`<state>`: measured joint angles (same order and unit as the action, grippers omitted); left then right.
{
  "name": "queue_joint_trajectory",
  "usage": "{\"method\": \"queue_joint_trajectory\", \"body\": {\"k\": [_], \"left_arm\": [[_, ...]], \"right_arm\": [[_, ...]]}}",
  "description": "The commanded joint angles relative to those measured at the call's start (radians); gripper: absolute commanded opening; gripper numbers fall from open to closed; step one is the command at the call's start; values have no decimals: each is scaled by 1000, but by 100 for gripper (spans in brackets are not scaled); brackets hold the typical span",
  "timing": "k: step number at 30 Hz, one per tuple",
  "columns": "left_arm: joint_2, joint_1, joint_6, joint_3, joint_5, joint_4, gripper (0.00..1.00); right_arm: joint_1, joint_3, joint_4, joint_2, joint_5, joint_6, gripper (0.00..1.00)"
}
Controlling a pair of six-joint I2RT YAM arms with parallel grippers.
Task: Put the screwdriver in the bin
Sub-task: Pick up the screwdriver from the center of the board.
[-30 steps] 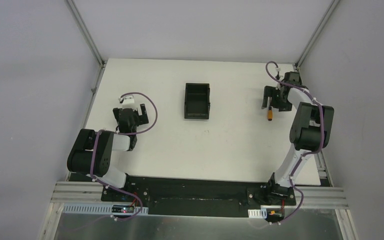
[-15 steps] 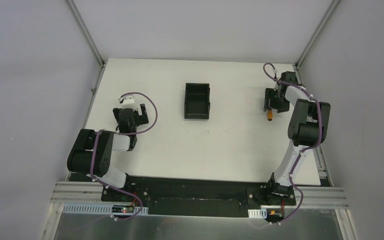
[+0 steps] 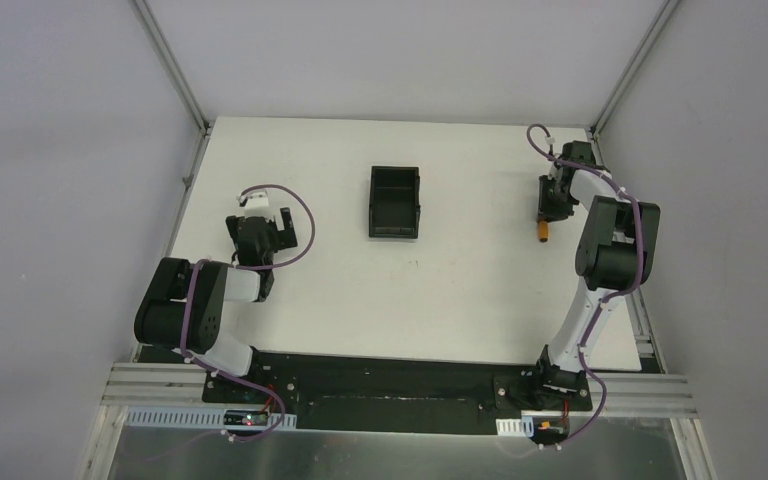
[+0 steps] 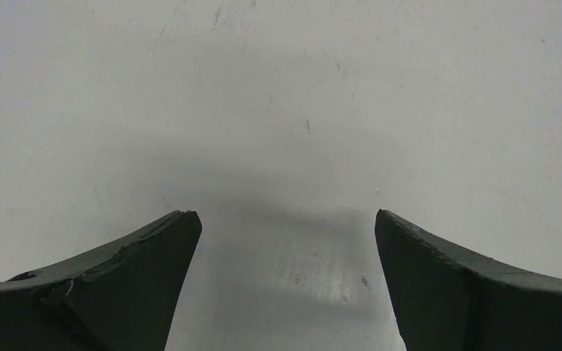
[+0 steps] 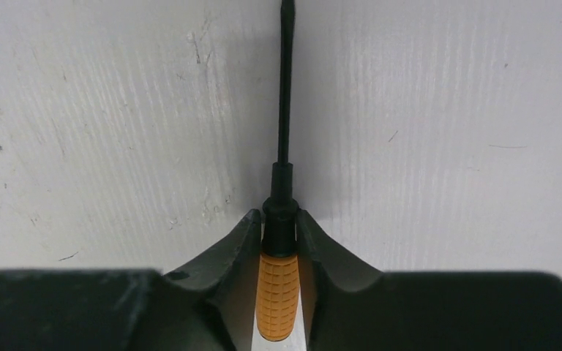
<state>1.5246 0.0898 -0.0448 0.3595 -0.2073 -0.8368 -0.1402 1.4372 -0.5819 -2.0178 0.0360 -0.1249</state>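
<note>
The screwdriver (image 5: 277, 296) has a stubby orange handle and a thin dark shaft that runs away from the camera, and it lies on the white table. My right gripper (image 5: 279, 219) is shut on it, both fingers pressed against the black collar at the handle's front end. From above, the orange handle (image 3: 542, 234) sticks out below the right gripper (image 3: 548, 207) at the far right of the table. The black bin (image 3: 372, 203) stands well left of it at the table's middle back. My left gripper (image 4: 285, 219) hangs open over bare table.
The left gripper (image 3: 260, 220) rests at the left side of the table (image 3: 460, 290), away from the bin. Grey walls and metal frame posts (image 3: 172, 65) close the table in at the back and sides. The right arm stands near the right edge.
The right gripper's fingers have closed from wide open onto the screwdriver, and the wrist shifted slightly right. The left arm and the bin have stayed put; the screwdriver has shifted slightly right.
</note>
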Motion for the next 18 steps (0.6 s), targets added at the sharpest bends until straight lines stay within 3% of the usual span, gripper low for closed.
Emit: {"method": "queue_joint_trajectory", "body": {"k": [1, 7, 18], "left_arm": [[-23, -7, -9, -5, 7, -13, 99], [-23, -7, -9, -5, 7, -14, 99], [-23, -7, -8, -4, 6, -13, 99]], "right_arm": [[5, 6, -47, -38, 42, 10, 23], [4, 14, -54, -17, 43, 13, 7], [7, 138, -178, 71, 38, 119, 0]]}}
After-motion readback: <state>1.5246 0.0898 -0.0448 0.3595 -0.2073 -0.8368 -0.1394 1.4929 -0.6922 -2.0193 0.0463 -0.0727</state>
